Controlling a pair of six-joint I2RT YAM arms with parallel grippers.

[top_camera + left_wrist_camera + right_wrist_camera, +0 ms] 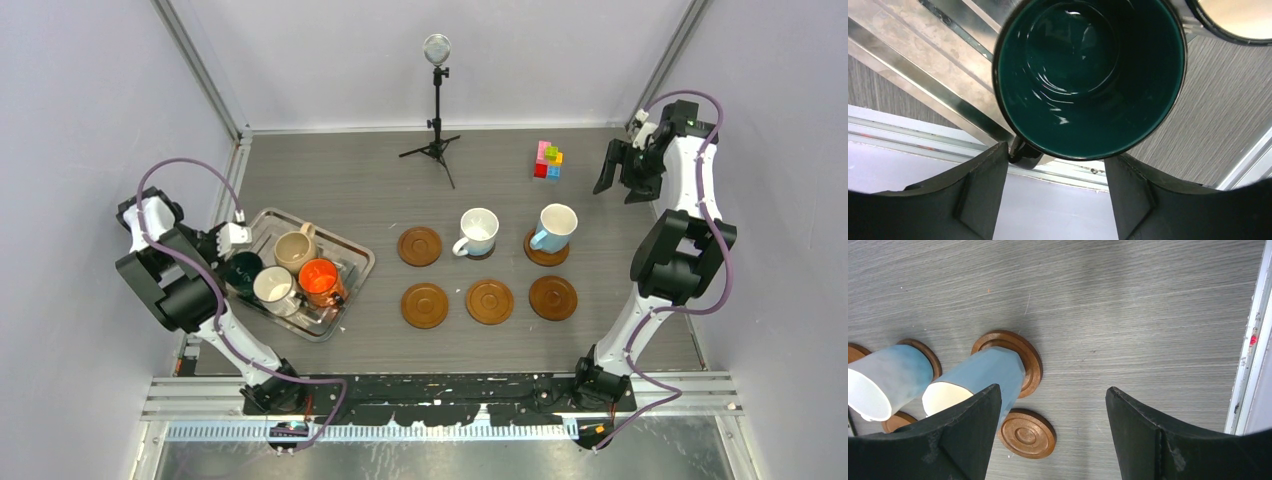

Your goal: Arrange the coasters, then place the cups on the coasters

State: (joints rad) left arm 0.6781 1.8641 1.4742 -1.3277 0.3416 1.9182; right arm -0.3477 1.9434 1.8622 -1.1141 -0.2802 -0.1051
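Six brown coasters lie in two rows of three mid-table. A white cup [479, 231] and a light blue cup [555, 227] stand on two back-row coasters; the back-left coaster [420, 246] and front row [489, 301] are bare. The dark green cup [242, 268], beige cup [296, 250], dark-rimmed white cup [273, 286] and orange cup [320, 282] sit in the tray. My left gripper [1057, 152] is open just above the green cup [1088, 75], whose handle [1020, 150] is beside the left finger. My right gripper [1053, 389] hangs open and empty, raised at the back right [625, 170].
The silver tray [352, 255] lies at the left by the table's metal edge rail. A small tripod stand [437, 100] is at the back centre, with a stack of coloured blocks [548, 160] to its right. The right wall rail [1248, 340] is close to the right arm.
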